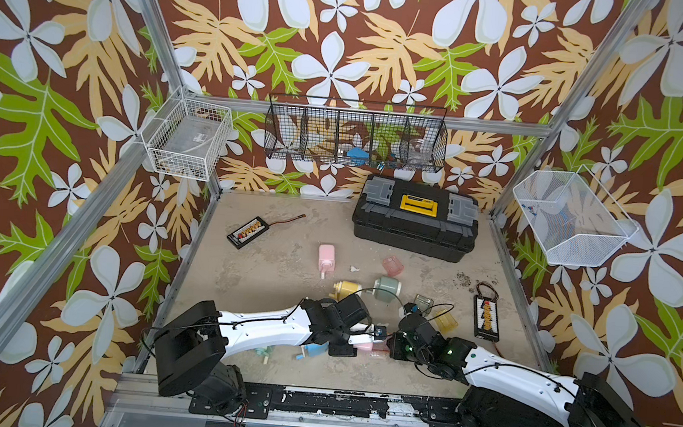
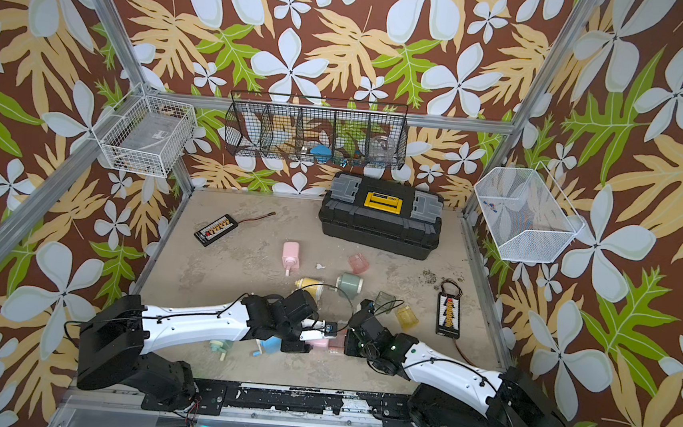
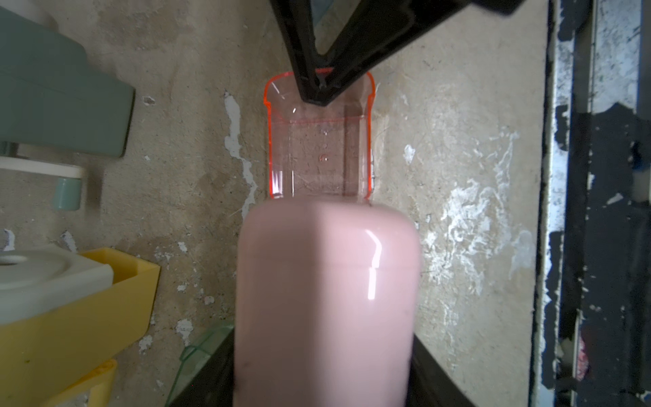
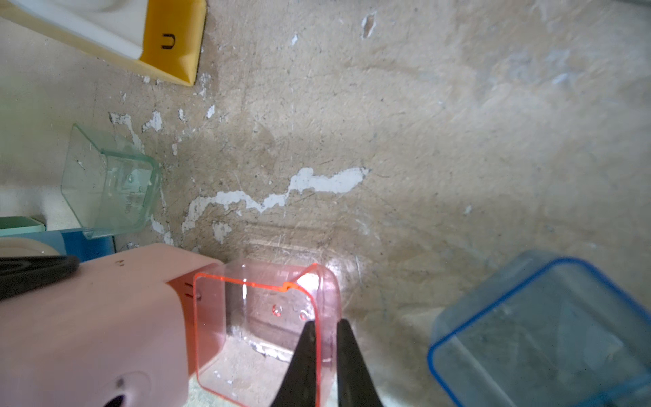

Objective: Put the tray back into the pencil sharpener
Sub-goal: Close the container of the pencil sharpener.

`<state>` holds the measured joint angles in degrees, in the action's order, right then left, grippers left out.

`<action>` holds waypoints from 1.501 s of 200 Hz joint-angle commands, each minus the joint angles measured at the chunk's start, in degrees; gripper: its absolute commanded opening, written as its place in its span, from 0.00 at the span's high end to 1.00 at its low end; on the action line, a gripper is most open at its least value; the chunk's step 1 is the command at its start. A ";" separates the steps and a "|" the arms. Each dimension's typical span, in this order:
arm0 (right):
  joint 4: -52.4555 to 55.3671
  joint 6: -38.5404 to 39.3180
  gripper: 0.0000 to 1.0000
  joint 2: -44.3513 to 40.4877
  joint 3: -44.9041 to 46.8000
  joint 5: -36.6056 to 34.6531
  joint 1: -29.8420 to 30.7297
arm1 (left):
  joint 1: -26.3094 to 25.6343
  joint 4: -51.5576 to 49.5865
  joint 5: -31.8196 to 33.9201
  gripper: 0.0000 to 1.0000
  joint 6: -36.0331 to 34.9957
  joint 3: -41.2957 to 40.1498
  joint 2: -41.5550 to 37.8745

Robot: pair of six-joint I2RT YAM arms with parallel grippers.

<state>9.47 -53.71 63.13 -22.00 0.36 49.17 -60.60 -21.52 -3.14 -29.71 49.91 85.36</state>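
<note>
Low over the scuffed tan table (image 4: pixel 458 141), near its front edge, the left gripper (image 2: pixel 313 337) clamps the pink pencil sharpener (image 3: pixel 327 299) by its body. Rightward, the tray (image 4: pixel 260 317) juts from the sharpener's end, its inner end at the mouth, most of its length exposed. The right gripper (image 4: pixel 326 331) pinches the tray's outer end wall, one black finger inside, one outside, jaws nearly together. The tray is clear pink plastic, a round-cornered box with glowing orange-red rims; the table shows through its floor.
</note>
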 commanded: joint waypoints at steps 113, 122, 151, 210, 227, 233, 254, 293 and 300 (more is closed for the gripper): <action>-7.13 -0.43 0.86 -0.29 1.08 5.42 0.05 | -0.27 3.00 0.44 0.54 2.38 -0.34 1.78; -8.39 -0.64 0.85 -0.31 1.60 6.15 0.05 | -0.29 3.27 0.09 0.54 2.38 -0.45 1.84; -9.55 -0.39 0.75 -0.98 2.27 6.97 0.05 | -0.30 4.11 -0.91 0.54 2.38 -0.87 1.87; 1.85 -0.73 0.61 -13.71 3.44 -0.83 -1.38 | -0.25 3.87 -0.37 0.57 2.29 -1.40 1.96; 4.60 -1.77 0.68 -14.25 3.76 -2.85 -1.51 | -0.31 4.11 -0.47 0.59 2.30 -1.65 1.92; 4.59 -2.00 0.71 -13.87 3.96 -2.88 -1.49 | -0.29 4.11 -0.58 0.60 2.34 -1.74 2.04; 2.29 -1.99 0.80 -11.20 4.20 -1.18 -1.53 | -0.30 4.25 -0.65 0.62 2.30 -1.99 1.98; -4.08 -0.27 0.86 -6.14 3.54 3.56 -1.46 | -0.24 4.47 -0.90 0.63 2.40 -2.36 1.91; -5.29 -0.08 0.87 -5.32 3.47 4.75 -1.52 | -0.26 4.56 -0.93 0.63 2.38 -2.36 1.91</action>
<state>9.61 -55.16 55.94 -18.02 1.43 47.64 -60.82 -14.39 -4.05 -27.16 47.99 86.98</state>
